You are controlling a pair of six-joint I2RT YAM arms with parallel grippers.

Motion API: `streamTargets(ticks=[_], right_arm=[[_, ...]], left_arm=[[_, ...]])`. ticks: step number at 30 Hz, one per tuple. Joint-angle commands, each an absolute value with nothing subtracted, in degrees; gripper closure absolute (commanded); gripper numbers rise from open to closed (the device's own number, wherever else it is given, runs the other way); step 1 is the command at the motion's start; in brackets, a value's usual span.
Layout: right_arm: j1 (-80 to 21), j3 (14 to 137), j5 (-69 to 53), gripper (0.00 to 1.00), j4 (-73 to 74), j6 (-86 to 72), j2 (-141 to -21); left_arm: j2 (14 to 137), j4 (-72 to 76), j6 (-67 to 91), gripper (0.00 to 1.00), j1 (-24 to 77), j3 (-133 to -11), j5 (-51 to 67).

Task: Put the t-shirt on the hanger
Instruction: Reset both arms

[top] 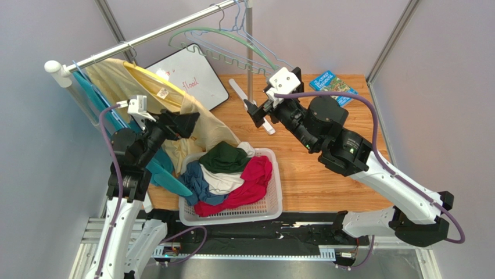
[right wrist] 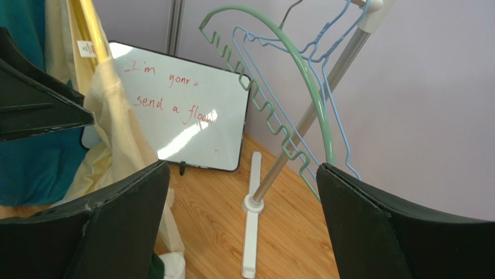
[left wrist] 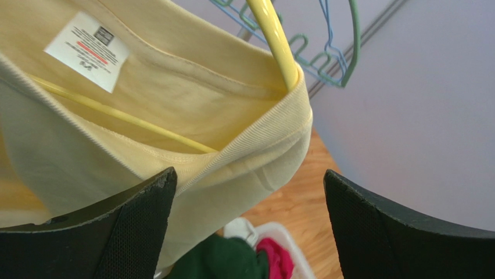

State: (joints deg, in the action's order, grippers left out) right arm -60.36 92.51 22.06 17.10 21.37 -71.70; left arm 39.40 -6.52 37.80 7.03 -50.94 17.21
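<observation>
The pale cream-yellow t-shirt (top: 204,123) hangs from the rail at the left, its ribbed neck around the yellow hanger (top: 144,77). In the left wrist view the hanger's arm (left wrist: 278,43) pokes out of the collar (left wrist: 261,136), and the white neck label (left wrist: 87,43) shows inside. My left gripper (top: 185,125) is open, its jaws wide apart (left wrist: 248,180); the collar hangs just past its left finger, not pinched. My right gripper (top: 254,110) is open and empty (right wrist: 241,168), to the right of the shirt (right wrist: 116,131), facing the rail's stand.
A white basket (top: 275,204) of mixed clothes stands at the front centre. A teal garment (top: 93,103) hangs beside the shirt. A pale green hanger (top: 232,36) and light blue hangers (right wrist: 337,116) hang by the stand pole (top: 250,40). A whiteboard (top: 194,75) and a blue book (top: 332,85) are at the back.
</observation>
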Motion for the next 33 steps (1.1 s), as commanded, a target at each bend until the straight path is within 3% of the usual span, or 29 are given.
streamTargets(ticks=[1,11,17,25,33], right_arm=[[-59.50,87.56,21.18,0.00,17.58,24.08,-65.14],[-51.08,75.43,16.28,0.00,26.80,13.99,-54.07],[-42.46,67.69,10.65,0.00,30.76,7.57,-48.70],[-35.25,57.67,4.66,0.00,34.45,2.64,-41.67],[-31.82,53.97,0.88,0.00,36.91,0.70,-38.24]], left_arm=[[34.20,-19.20,24.80,0.01,6.77,-50.10,26.63],[39.89,-53.24,-14.36,0.01,6.77,-66.87,25.41],[47.97,-71.26,-29.06,0.01,6.77,-78.47,28.99],[49.66,-82.25,-31.90,0.01,7.82,-80.16,30.41],[41.49,-82.70,-31.11,0.01,8.00,-79.01,23.38]])
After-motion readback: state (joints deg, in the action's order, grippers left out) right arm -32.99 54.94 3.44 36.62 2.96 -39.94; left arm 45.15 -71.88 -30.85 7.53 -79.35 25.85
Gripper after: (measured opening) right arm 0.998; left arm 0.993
